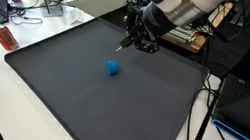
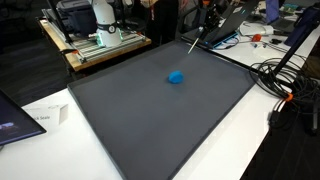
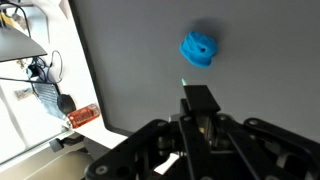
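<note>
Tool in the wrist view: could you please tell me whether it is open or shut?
Shut. The tool is closed on a thin stick whose tip points toward the mat, short of the blue lump.

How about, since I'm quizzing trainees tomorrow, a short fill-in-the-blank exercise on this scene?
1. The small lump lying on the dark mat is ____ in colour.
2. The gripper is ____ on a thin stick.
3. In the wrist view, the stick's tip does not ____ the lump.

Missing words: blue; shut; touch.
</note>
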